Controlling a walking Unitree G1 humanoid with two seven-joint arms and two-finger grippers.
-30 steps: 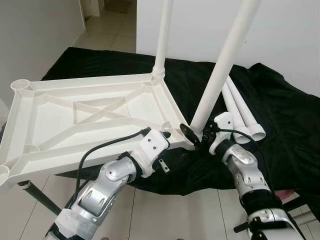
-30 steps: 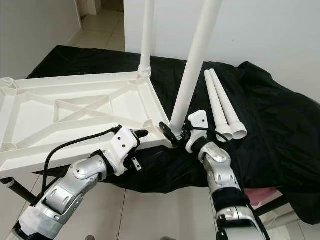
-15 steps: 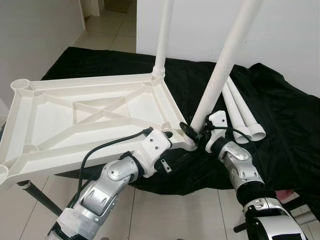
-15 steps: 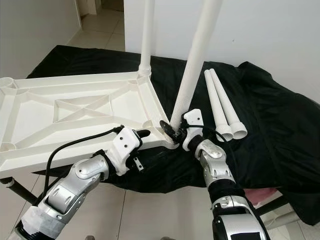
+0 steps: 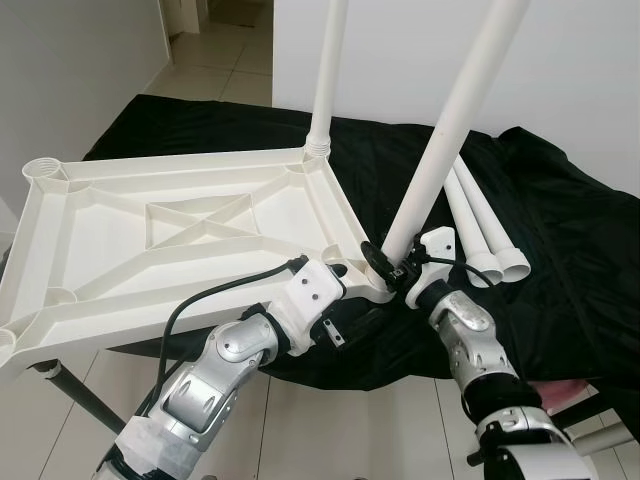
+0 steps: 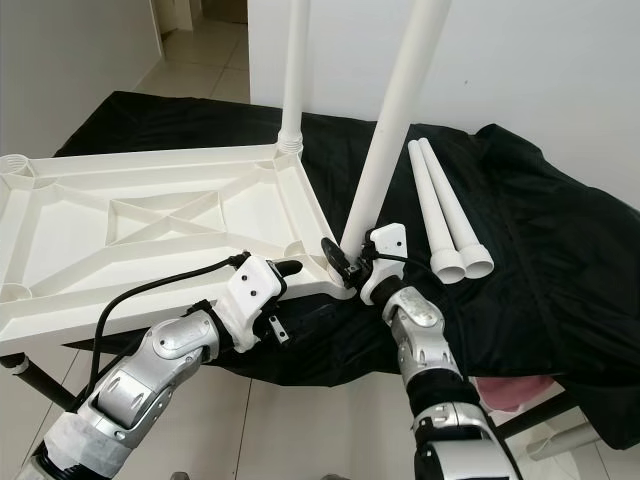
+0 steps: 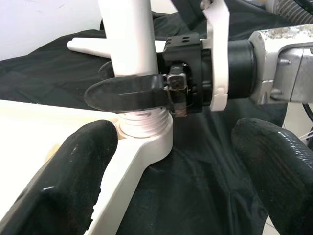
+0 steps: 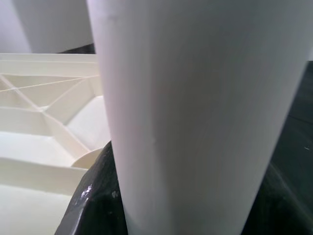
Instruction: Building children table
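Observation:
The white table top (image 5: 180, 230) lies upside down, partly on a black cloth (image 5: 560, 240). One white leg (image 5: 327, 70) stands upright in its far right corner. A second leg (image 5: 450, 120) leans to the right in the near right corner socket (image 7: 151, 142), with its screw thread (image 7: 142, 120) showing above the socket. My right gripper (image 5: 385, 262) is shut on this leaning leg (image 8: 195, 107) just above the thread. My left gripper (image 7: 171, 161) is open beside the same corner, one finger (image 7: 73, 181) over the table top's rim and the other finger (image 7: 279, 171) over the cloth.
Two loose white legs (image 5: 485, 225) lie side by side on the cloth to the right of the corner. A dark stand leg (image 5: 70, 390) shows under the near left of the table top. Pale tiled floor (image 5: 330, 430) lies below, a white wall (image 5: 400, 50) behind.
My right forearm has swung in closer beneath the corner while still holding the leg, whose top leans slightly more to the right. My left arm has edged a little to the right.

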